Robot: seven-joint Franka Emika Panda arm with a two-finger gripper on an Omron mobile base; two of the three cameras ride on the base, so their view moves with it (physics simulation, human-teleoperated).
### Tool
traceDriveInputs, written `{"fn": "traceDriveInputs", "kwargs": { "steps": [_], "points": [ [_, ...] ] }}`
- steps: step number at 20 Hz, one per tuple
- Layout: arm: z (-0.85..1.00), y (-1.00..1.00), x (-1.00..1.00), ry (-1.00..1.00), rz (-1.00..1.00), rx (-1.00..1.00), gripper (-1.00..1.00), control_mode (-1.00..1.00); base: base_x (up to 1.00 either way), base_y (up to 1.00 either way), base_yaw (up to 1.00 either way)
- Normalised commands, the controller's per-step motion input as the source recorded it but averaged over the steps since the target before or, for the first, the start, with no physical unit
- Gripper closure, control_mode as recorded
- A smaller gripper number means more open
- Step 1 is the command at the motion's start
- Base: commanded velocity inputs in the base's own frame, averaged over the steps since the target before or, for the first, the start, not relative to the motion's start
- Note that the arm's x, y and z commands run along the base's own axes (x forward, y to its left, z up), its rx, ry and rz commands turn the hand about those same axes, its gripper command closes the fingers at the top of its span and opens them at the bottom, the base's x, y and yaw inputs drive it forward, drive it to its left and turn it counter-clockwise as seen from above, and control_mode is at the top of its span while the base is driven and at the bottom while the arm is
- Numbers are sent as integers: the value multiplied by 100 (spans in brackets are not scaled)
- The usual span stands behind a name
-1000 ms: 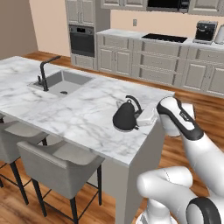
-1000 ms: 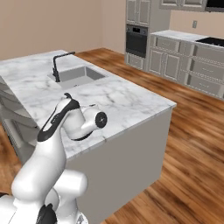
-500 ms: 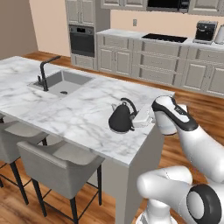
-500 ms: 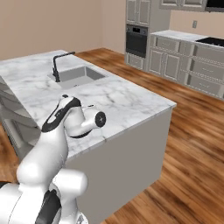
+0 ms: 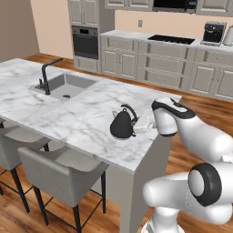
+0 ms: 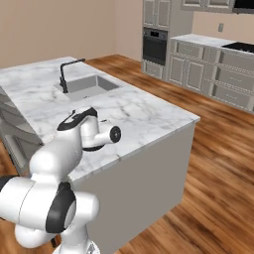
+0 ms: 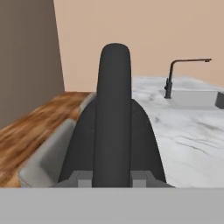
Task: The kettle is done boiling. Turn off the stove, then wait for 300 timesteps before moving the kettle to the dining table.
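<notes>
Dining table (image 5: 77,123): the marble island takes up most of the left base view, with sink (image 5: 63,85) and black faucet (image 5: 48,75) toward the far end and grey chairs (image 5: 63,175) tucked under the near long edge. I am parked at the short end, which puts the near corner within my reach.

Stove (image 5: 172,39): black cooktop set in the wall counter, well apart from me across the wood floor. I cannot read its knobs from here.

Kettle (image 5: 123,124): dark cone body upright over the marble near the corner by my arm, clear of the sink. Its base looks to be on or just above the top; I cannot tell which. In the hand view the arched handle (image 7: 114,118) runs straight up the middle, with the body spreading out behind it.

My claw (image 5: 144,126): closed tight on the kettle's handle, approaching side-on from the table's edge. Holding by the handle keeps the pot level and the spout from tipping.

Judgement: carry is still under way. What remains is finishing it, confirming the base sits flat, then letting go; releasing early risks a tip near the edge.
</notes>
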Motion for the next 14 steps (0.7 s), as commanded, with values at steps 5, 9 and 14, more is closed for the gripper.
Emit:
{"fn": "traceDriveInputs", "kwargs": {
  "steps": [5,9,14],
  "points": [
    [-31,6,47,0,3,-6,100,-100,0,0,0],
    [-32,14,47,0,0,-9,100,-100,0,0,0],
    [-32,20,40,-3,0,-10,100,-100,0,0,0]
  ]
}}
